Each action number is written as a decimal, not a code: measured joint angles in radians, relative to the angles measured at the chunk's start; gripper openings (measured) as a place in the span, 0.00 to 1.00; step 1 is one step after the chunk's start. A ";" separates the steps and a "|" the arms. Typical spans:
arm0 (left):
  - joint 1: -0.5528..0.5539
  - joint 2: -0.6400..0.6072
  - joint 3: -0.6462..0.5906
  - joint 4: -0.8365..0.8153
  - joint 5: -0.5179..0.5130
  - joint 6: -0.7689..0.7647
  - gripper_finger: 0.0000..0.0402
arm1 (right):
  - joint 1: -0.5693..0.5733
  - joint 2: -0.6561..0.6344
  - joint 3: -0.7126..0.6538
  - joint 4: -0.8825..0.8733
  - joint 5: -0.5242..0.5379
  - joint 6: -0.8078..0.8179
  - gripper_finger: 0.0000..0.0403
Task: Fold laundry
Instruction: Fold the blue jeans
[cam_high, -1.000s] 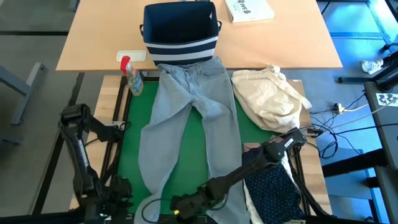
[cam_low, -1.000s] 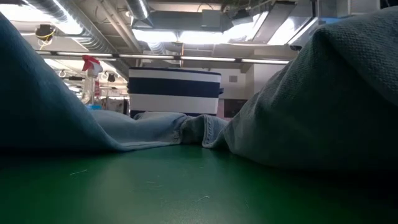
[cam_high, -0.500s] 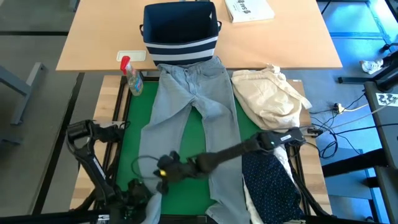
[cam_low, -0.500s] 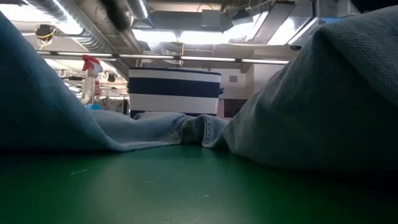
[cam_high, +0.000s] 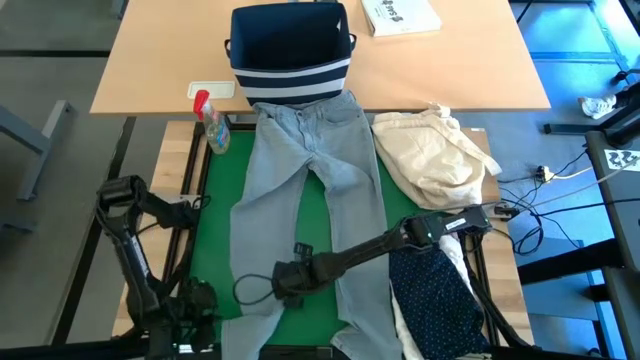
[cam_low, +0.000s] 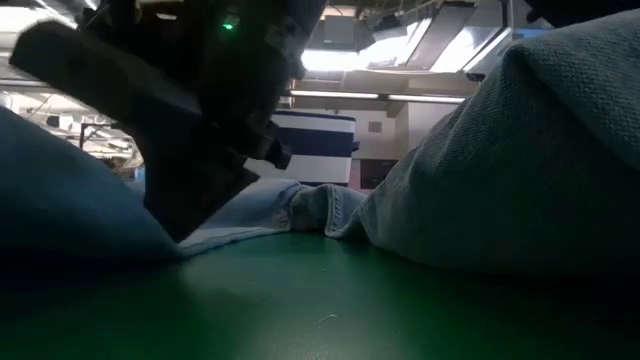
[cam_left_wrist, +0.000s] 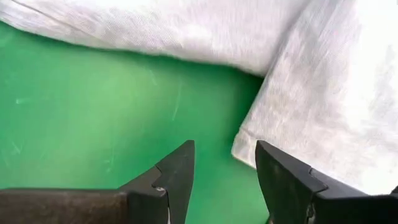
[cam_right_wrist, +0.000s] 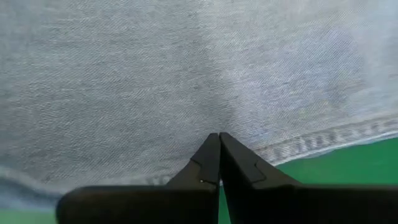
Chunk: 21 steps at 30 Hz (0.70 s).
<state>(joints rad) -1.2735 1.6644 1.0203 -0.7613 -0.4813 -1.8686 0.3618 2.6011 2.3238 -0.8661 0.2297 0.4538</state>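
The light grey jeans (cam_high: 305, 205) are spread flat on the green mat (cam_high: 215, 215) of the tabletop (cam_high: 160, 60), waistband toward the navy striped bin (cam_high: 290, 50), both legs running toward the robot's side. The right gripper (cam_high: 287, 281) is reached across low between the two legs near the hems; its fingers (cam_right_wrist: 217, 162) are pressed together, and in the right wrist view they sit against the denim just beside a stitched hem, with no cloth seen pinched between them. The left gripper (cam_left_wrist: 224, 180) is held at the near edge of the mat by the left leg's hem, its fingers (cam_left_wrist: 177, 171) spread and empty, a hem corner lying just ahead of them.

The step in hand is judged to be the taking up of a leg hem for the first fold. It would be done well if each hem were gripped at its corner through both layers, lifted only slightly, and carried evenly so that no twist is put into the leg. The dotted navy shirt (cam_high: 435, 295) and the cream bundle (cam_high: 435, 150) beside the jeans should be left undisturbed.

On the white booklet (cam_high: 400, 14) at the tabletop's far edge, print is seen but cannot be read; the spray bottle (cam_high: 212, 122) shows no legible label.
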 joint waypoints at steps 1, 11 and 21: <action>-0.006 -0.005 0.000 -0.006 -0.027 -0.024 0.40 | 0.005 0.000 0.000 -0.004 0.027 -0.013 0.02; 0.040 0.074 0.000 0.164 -0.138 -0.014 0.40 | -0.017 0.000 0.000 0.056 0.107 -0.027 0.02; 0.106 0.150 -0.001 0.564 -0.091 0.282 0.40 | -0.044 0.000 0.000 0.108 0.065 -0.044 0.02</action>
<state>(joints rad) -1.1678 1.8143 1.0197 -0.1974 -0.5721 -1.5864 0.3177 2.6011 2.3234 -0.7582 0.2951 0.4098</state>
